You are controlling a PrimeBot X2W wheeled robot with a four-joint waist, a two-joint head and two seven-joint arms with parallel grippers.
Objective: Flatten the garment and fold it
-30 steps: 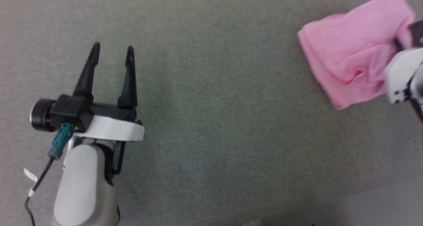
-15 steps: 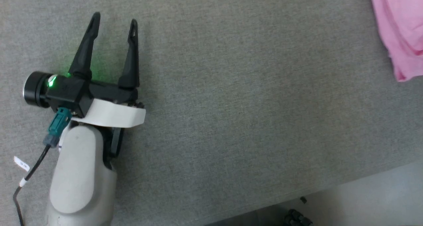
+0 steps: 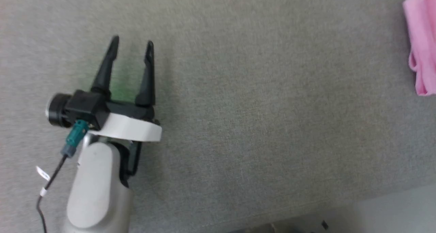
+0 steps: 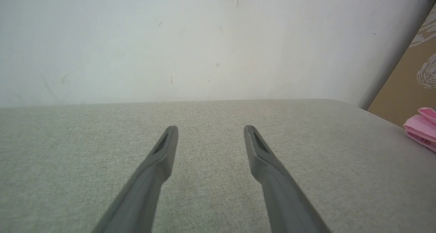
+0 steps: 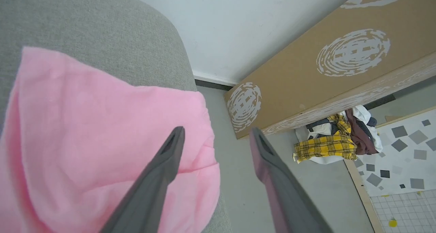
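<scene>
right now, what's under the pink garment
The garment lies on the grey fabric surface, close to its rounded corner. The part of the surface beneath the cloth is covered, so anything lying between them cannot be seen.

garment [image 3: 422, 42] largely on the surface, perhaps folded

soft, even, bright light throughout; head view seems slightly motion-blurred, wrist views bowed at the edges.
</scene>
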